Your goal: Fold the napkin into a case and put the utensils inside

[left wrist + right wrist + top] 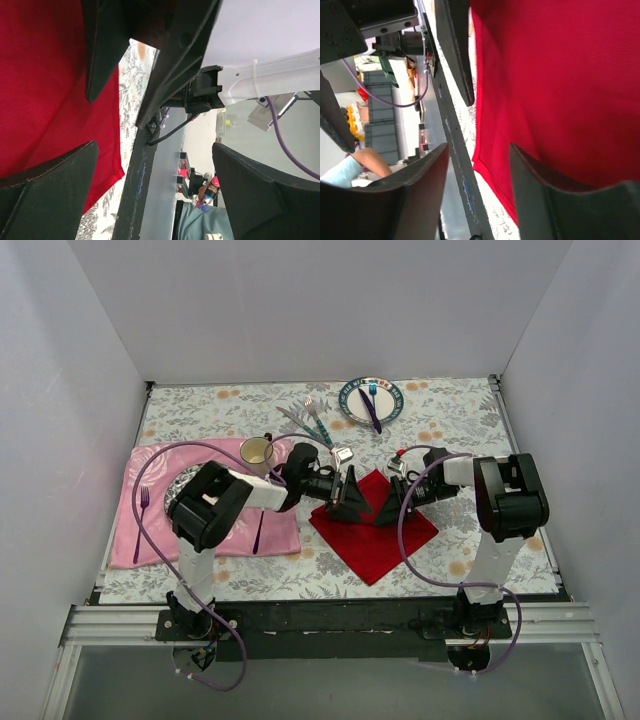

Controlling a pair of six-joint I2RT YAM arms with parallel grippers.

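The napkin is found flat just under both fingertip pairs. The left gripper and right gripper are seen with fingers spread, nothing clamped. Cloth is judged light, limp, easily bunched; the hem nearest the fingertips is preferred for pinching.

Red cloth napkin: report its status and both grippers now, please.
Left gripper open, right gripper open, both over it. Plain red cloth napkin flat, unfolded. Silver fork and knife with teal handles lie apart, not on it.
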